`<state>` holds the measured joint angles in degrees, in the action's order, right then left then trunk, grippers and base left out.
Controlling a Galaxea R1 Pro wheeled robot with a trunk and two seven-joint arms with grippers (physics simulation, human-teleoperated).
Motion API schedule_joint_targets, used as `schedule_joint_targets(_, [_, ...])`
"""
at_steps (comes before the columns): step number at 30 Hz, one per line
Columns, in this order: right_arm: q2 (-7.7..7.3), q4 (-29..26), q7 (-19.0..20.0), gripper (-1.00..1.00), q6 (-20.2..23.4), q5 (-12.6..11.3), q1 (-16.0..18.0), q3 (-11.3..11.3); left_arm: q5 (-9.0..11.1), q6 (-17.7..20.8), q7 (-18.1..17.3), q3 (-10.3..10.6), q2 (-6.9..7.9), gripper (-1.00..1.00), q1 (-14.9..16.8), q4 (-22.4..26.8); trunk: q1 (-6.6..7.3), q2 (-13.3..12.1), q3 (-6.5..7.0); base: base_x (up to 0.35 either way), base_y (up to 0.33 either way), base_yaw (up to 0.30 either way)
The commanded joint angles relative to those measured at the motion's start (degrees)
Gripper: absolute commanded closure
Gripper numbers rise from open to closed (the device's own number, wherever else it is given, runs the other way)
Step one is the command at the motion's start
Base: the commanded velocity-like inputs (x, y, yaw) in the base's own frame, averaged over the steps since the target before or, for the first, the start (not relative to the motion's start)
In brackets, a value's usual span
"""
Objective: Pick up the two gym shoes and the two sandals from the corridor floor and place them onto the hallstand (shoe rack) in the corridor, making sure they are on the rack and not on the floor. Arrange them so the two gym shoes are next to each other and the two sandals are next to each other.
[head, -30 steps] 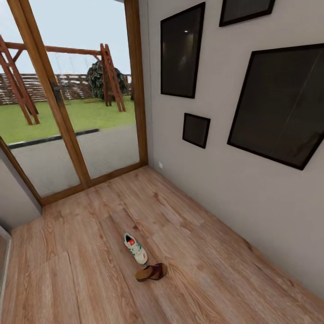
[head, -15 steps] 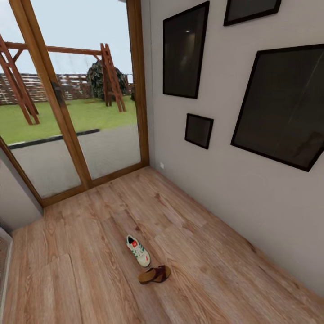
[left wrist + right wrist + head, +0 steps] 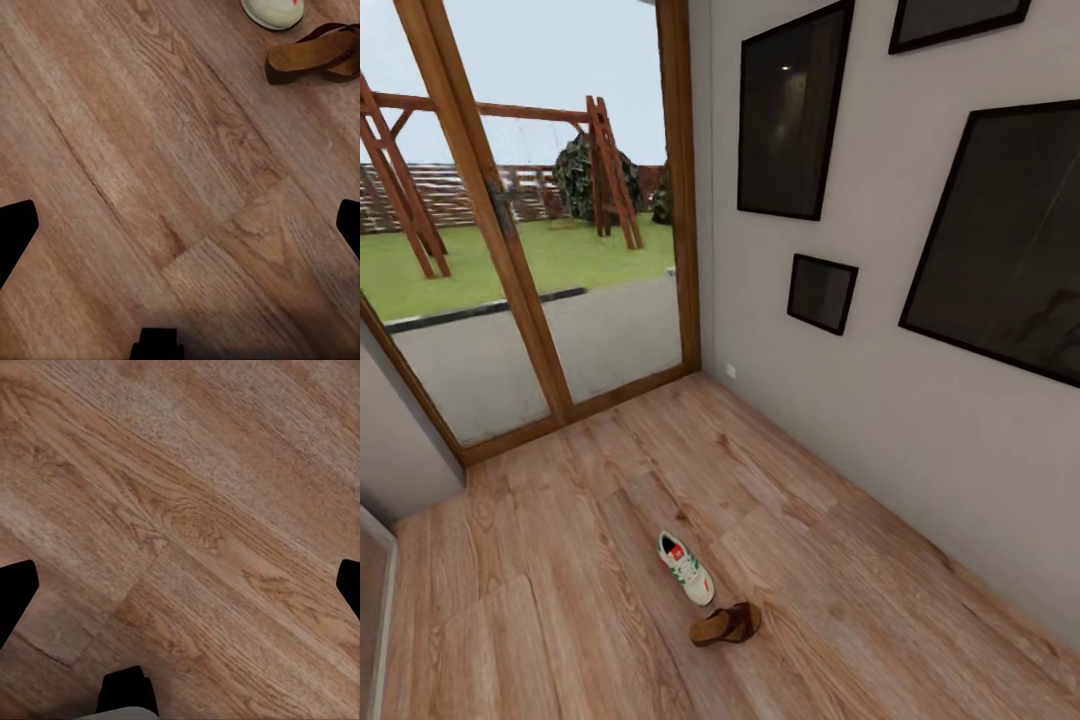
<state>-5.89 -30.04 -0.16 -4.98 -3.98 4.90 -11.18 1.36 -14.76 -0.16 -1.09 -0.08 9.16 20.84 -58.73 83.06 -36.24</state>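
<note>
One gym shoe (image 3: 687, 568) lay on the corridor floor (image 3: 560, 560), white with green stripes and a red patch at the tongue, out in the open and apart from the grey wall (image 3: 840, 400). A sandal (image 3: 725, 624), dark reddish-brown with a tan sole, rested just beside the shoe's toe end, on the side nearer the robot. Beyond them stood a wooden-framed glass door (image 3: 540, 220) looking onto grass, and dark framed pictures (image 3: 790, 110) hung on the wall. In the left wrist view the left gripper (image 3: 180, 225) was spread wide over bare planks, its dark fingertips (image 3: 15, 229) at the frame's edges, with the sandal (image 3: 315, 56) and the shoe's toe (image 3: 274, 10) ahead of it. The right gripper (image 3: 180, 585) was likewise spread apart above the plank floor (image 3: 187, 510), holding nothing
</note>
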Motion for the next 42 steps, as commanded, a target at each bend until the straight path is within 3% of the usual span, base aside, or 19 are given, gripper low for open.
schedule_joint_targets(1, [0.00,0.0,0.0,-1.00,-0.2,-0.4,0.0,0.0,0.1,-0.2,0.0,-0.1,-0.01,-1.00,0.0,-0.1,0.00,0.0,-0.05,0.031,0.053,0.000])
schedule_joint_targets(42, [0.00,0.1,0.0,-1.00,-0.2,-0.4,0.0,0.0,0.1,-0.2,0.0,-0.1,-0.01,-1.00,0.1,0.0,0.00,0.0,-0.05,0.087,0.089,0.000])
